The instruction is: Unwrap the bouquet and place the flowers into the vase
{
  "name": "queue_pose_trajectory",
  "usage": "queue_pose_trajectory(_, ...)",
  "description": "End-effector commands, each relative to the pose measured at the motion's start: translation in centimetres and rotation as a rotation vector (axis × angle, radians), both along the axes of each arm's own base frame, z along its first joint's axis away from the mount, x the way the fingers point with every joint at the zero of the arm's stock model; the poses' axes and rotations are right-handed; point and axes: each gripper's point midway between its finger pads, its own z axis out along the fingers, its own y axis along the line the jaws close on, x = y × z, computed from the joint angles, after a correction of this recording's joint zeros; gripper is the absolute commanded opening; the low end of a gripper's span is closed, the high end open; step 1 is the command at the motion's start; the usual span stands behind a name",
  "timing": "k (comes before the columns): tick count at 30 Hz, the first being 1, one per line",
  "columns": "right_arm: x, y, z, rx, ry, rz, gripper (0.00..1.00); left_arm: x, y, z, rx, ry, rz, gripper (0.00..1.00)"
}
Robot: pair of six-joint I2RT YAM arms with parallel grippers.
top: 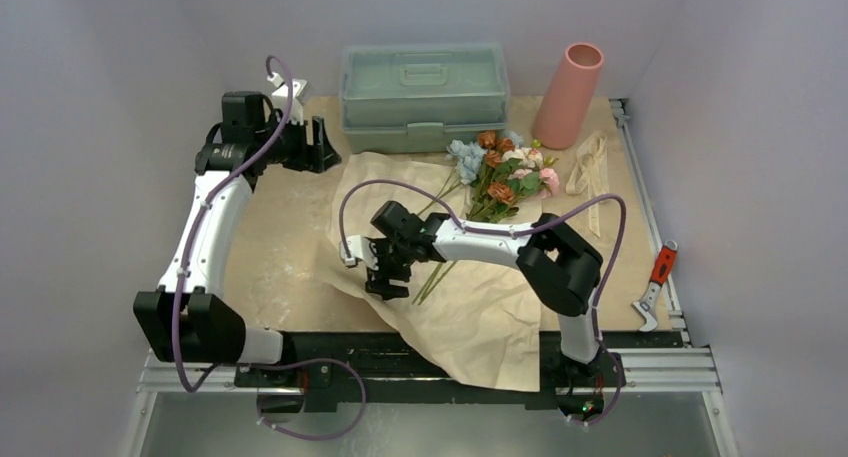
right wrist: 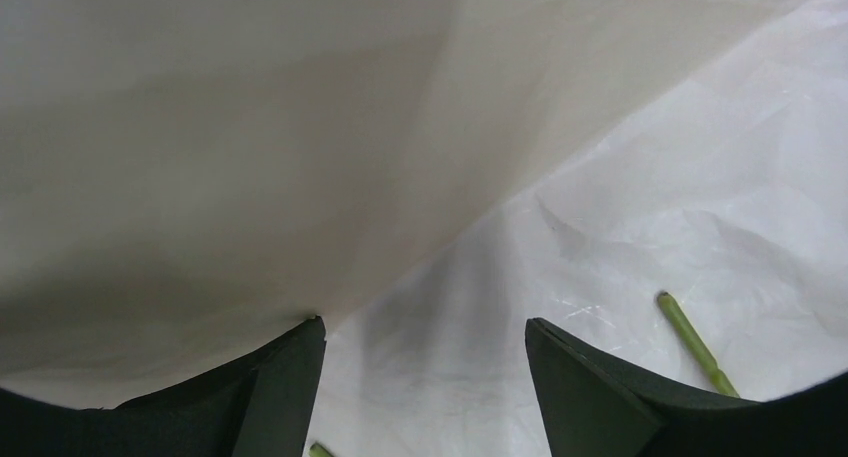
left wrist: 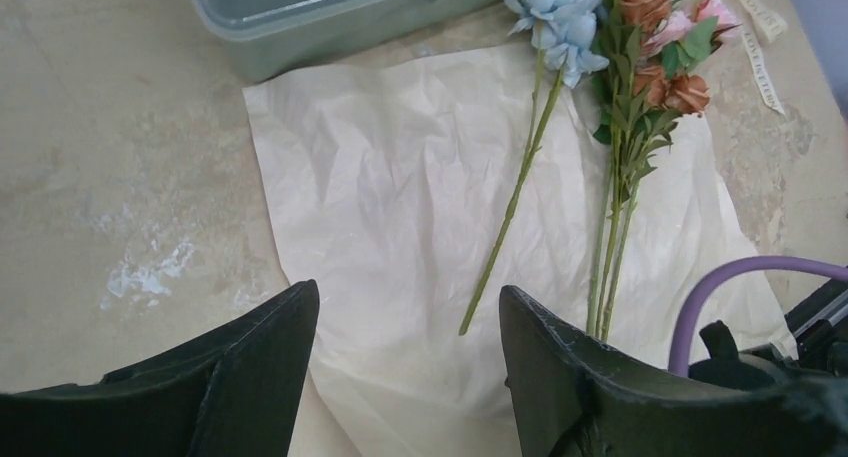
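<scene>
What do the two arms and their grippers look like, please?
The left arm and right arm have white shells between black joints; a purple cable loops along each. The left gripper and right gripper each have two black wedge-shaped fingers.

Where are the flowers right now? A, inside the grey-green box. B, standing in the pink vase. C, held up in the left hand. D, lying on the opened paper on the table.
D: the flowers lie flat with their stems across the spread paper, and no stems stick out of the vase.
</scene>
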Motion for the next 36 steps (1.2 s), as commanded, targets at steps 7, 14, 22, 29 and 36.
queue_pose_trajectory(7,0.8,1.2,0.1,-0.020,-0.066,-0.015,0.86,-2.3,1.0,-8.9,0.154,0.226,-0.158,0.66)
queue_pose_trajectory(14,1.0,0.9,2.7,0.020,-0.122,-0.003,0.92,-5.7,1.3,-14.3,0.321,0.274,-0.342,0.64)
queue_pose_trajectory(22,2.0,-3.1,7.4,0.114,-0.045,-0.161,0.90,-7.2,-2.4,-15.4,0.393,0.102,-0.489,0.59)
queue_pose_trajectory(29,5.9,-10.1,11.6,0.248,0.072,-0.503,0.86,-4.9,-5.7,-14.1,0.307,-0.034,-0.497,0.57)
queue_pose_trajectory(36,9.5,-17.2,13.0,0.320,0.148,-0.858,0.81,-3.2,-11.4,-12.3,0.242,-0.112,-0.554,0.56)
